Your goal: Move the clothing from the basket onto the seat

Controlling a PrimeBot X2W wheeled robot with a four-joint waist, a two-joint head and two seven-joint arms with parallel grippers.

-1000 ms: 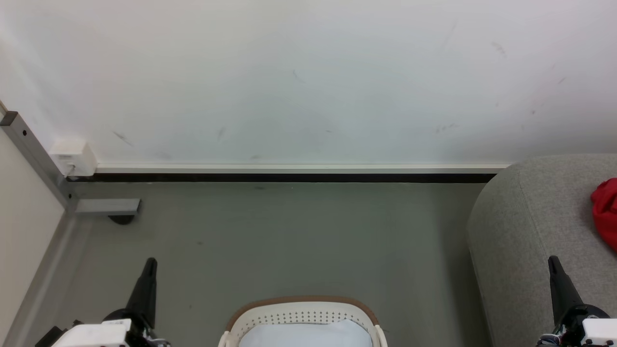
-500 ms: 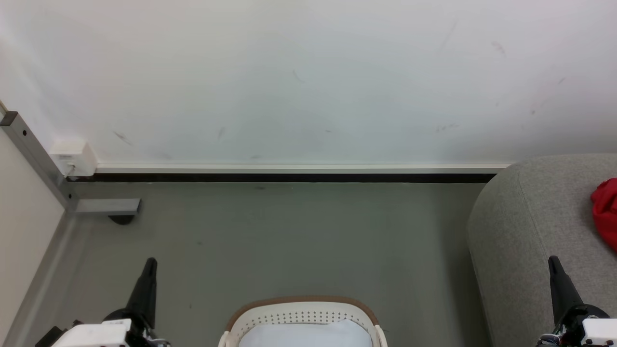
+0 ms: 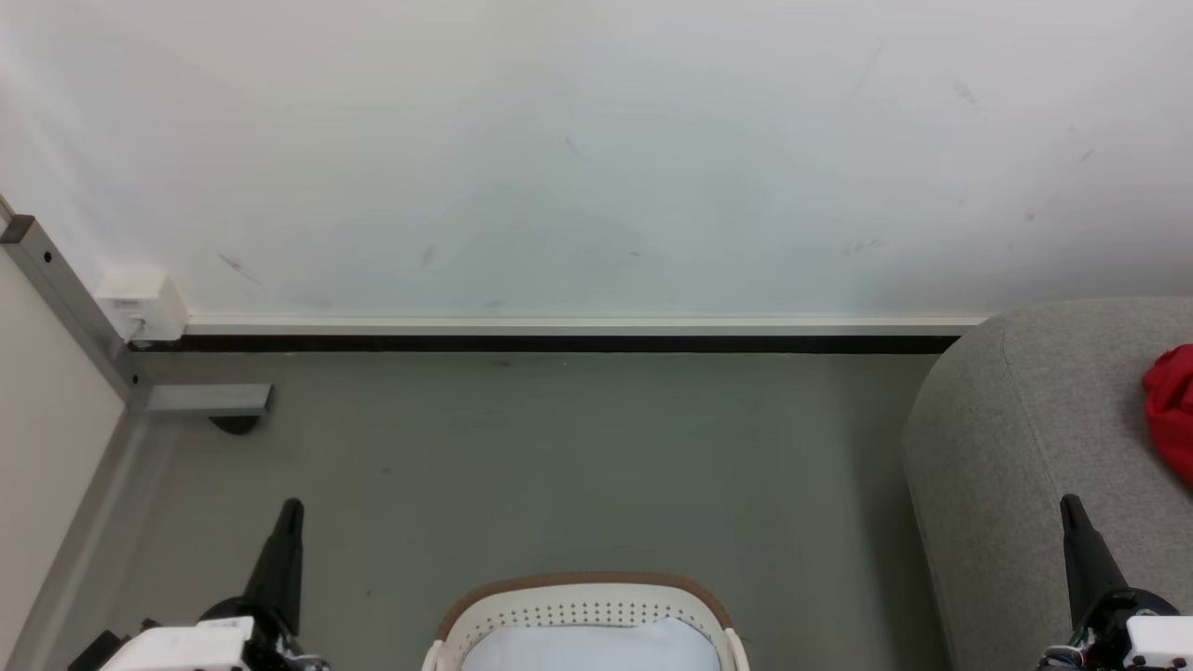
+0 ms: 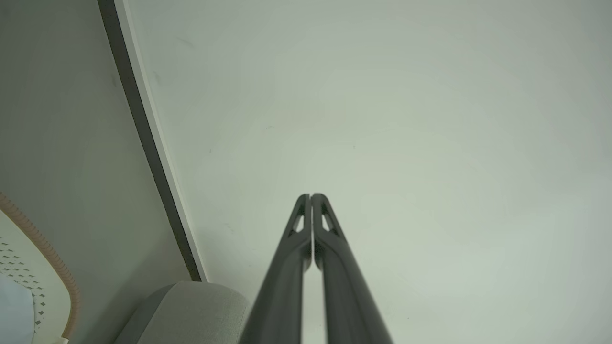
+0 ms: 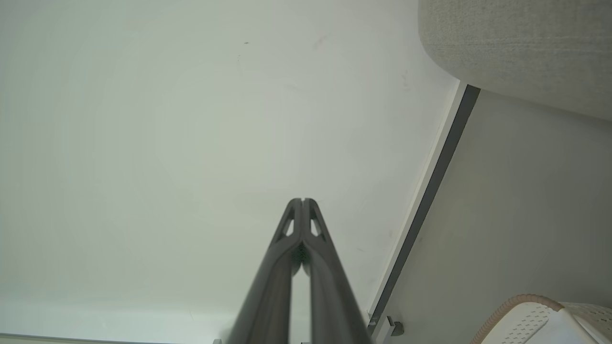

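The white basket (image 3: pixel 582 606) with a brown rim sits on the floor at the bottom centre of the head view, a pale blue-white fabric (image 3: pixel 592 650) lying in it. Red clothing (image 3: pixel 1172 405) lies on the grey seat (image 3: pixel 1035 447) at the right edge. My left gripper (image 3: pixel 291 508) is shut and empty at the lower left, left of the basket. At the lower right, my right gripper (image 3: pixel 1070 505) is shut and empty over the seat's front. Both wrist views show the fingers pressed together, left gripper (image 4: pixel 311 196) and right gripper (image 5: pixel 302 200), pointing at the wall.
A white wall with a dark baseboard (image 3: pixel 559 343) runs across the back. A grey metal frame post (image 3: pixel 65 308) and a white box (image 3: pixel 144 305) stand at the left. Bare grey floor (image 3: pixel 559 466) lies between the basket and the wall.
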